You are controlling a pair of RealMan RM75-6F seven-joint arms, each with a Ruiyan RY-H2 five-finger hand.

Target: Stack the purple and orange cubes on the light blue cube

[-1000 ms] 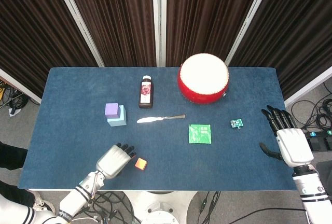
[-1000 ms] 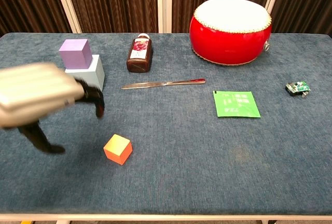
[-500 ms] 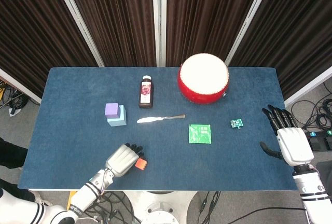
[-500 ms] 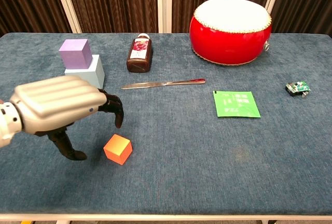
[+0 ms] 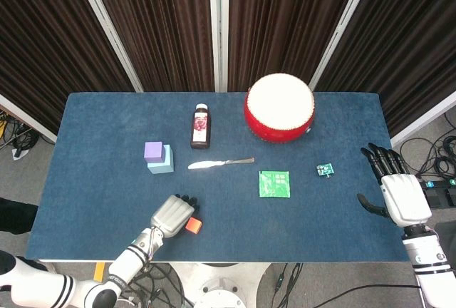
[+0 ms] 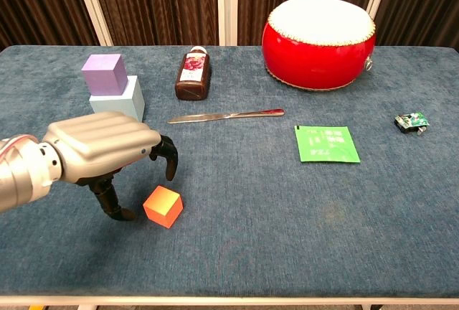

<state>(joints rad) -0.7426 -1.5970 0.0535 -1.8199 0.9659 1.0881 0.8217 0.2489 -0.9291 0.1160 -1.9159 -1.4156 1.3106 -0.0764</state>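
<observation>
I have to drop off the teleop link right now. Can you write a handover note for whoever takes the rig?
Left hand: open, just left of the orange cube, fingers not yet around it, not gripping yet.
Right hand: open, idle off the table's right edge.
Done: purple cube sits on the light blue cube, rear left.
Left: grip the orange cube near the front edge, lift it, set it on the purple cube.

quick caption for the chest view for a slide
Left hand poised with spread fingers next to the orange cube; purple cube already sits atop the light blue cube.
</observation>
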